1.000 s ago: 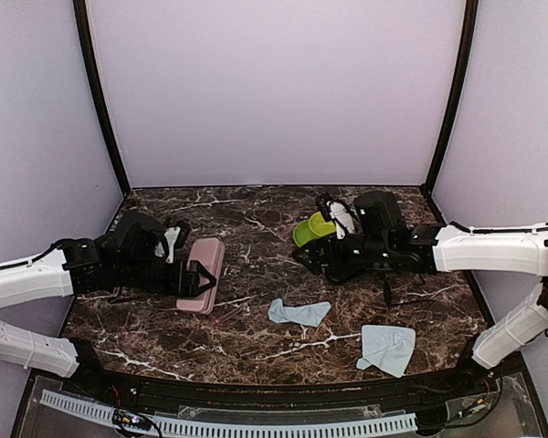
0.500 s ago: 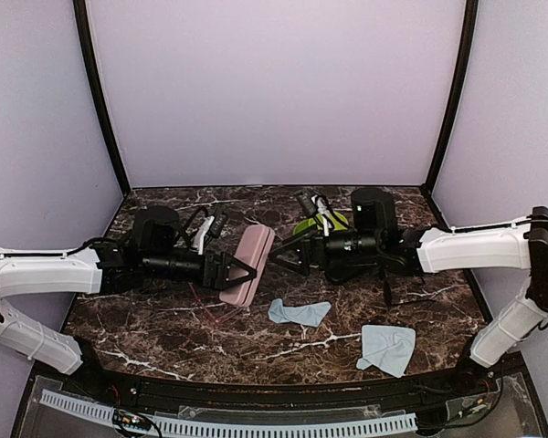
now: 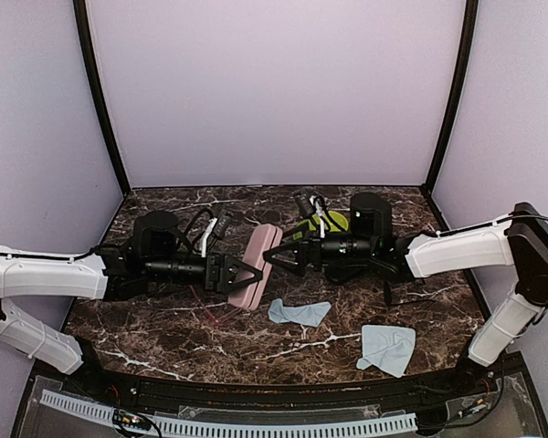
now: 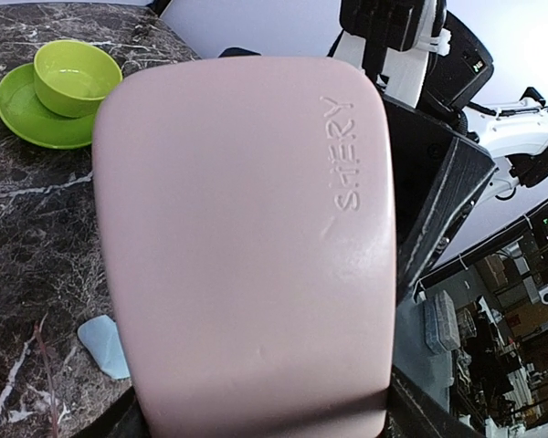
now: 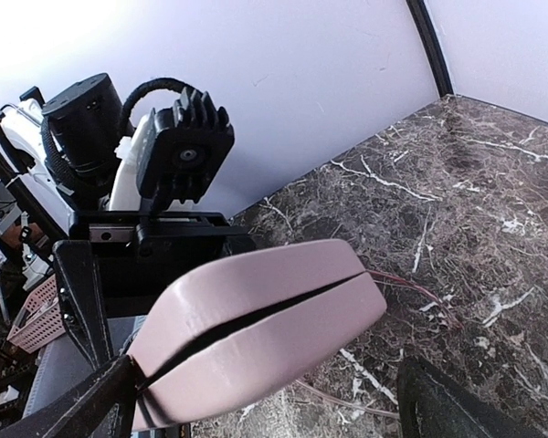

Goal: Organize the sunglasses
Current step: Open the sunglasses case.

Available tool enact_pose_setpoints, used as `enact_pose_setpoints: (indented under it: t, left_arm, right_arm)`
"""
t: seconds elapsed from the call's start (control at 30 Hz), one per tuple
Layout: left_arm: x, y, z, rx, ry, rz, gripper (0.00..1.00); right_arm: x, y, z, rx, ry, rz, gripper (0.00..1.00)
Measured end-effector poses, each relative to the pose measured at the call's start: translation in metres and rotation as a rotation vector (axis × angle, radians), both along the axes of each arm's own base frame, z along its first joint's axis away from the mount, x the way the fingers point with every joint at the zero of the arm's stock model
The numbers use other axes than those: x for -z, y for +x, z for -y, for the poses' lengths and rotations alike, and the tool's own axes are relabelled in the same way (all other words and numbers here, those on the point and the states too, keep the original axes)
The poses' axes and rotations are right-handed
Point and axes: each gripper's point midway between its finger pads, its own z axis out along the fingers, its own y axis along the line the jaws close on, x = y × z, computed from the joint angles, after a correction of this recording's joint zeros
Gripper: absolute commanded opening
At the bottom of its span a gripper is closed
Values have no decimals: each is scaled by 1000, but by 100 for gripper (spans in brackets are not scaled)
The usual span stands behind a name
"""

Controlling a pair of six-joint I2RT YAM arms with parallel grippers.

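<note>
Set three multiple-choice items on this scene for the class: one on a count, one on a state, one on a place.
1. How many pale blue cloths lie on the dark marble table? A one; B two; C four.
2. The pink rectangular hard case is: A lying flat on a cloth; B gripped in the left hand; C standing upright on the table.
3. The lime-green bowl sits: A on a cloth; B inside the case; C on the round green plate.
Answers: 1 B, two separate cloths show near the front edge. 2 B, the left hand's fingers clamp the case above the table. 3 C, the left wrist view shows the bowl on the plate.
</note>
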Motion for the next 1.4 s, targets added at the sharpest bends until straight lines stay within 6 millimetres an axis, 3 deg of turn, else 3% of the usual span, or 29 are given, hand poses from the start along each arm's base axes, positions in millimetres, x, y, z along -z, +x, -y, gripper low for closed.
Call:
enact_pose_setpoints:
  t: [0.37,0.57,0.77,1.2,1.3,1.4]
  left_arm:
    - [-16,-13,12,87,-103,-14,0]
    - [-16,-17,16,119,-121,-21,0]
    - [-20,-21,18,138,-138,-21,0]
    - [-22,-23,17,144,-172,-3,0]
    - [-21,-23,17,140,-171,-6,7]
    - [-21,-22,17,137,-171,-6,10]
  right_arm:
    - [-6,-41,2,-219,89,-104,95]
    - [-9,-44,2,-237,100,-117,93]
    - [-12,-45,2,-239,114,-110,85]
    - [-14,-45,6,-237,143,-170,46]
    - [-13,-44,6,-236,143,-179,32]
    - [-13,-43,7,-233,141,-182,8]
